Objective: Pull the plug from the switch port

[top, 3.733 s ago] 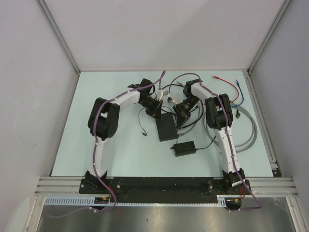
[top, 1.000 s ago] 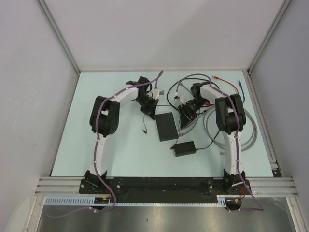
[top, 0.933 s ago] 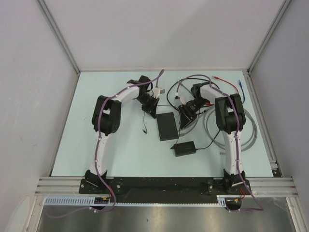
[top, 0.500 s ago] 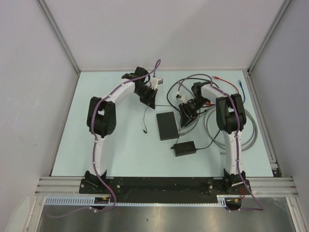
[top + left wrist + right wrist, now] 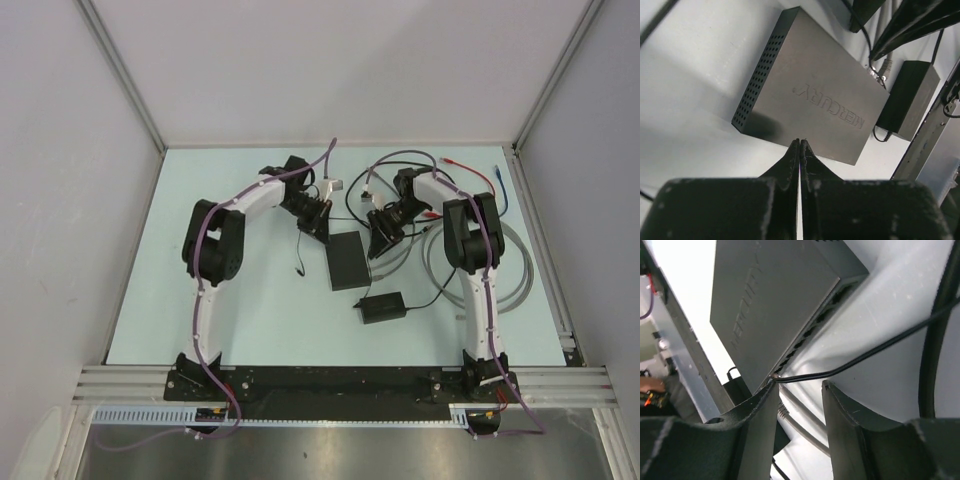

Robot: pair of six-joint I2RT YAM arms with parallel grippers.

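The switch is a flat black box (image 5: 345, 261) marked MERCURY (image 5: 810, 92), with its port row on its right edge (image 5: 810, 330). A thin black cable (image 5: 865, 357) runs past that port row to the power adapter. Grey cables (image 5: 800, 427) run to the same edge just below it. My right gripper (image 5: 799, 388) is open at the port edge, its left fingertip (image 5: 767, 390) at the thin black cable; from above it (image 5: 381, 238) is right of the switch. My left gripper (image 5: 799, 142) is shut and empty, just above the switch's far-left corner (image 5: 319, 226).
A smaller black power-adapter brick (image 5: 382, 307) lies in front of the switch and shows in the left wrist view (image 5: 907, 100). Coiled grey cable (image 5: 510, 270) lies at the right. Red (image 5: 452, 159) and blue (image 5: 494, 172) cable ends lie at the back right. A loose black lead (image 5: 299, 262) lies left of the switch.
My left gripper stayed near the switch's far-left corner. My right gripper shifted slightly closer to the port edge. The switch has stayed put.
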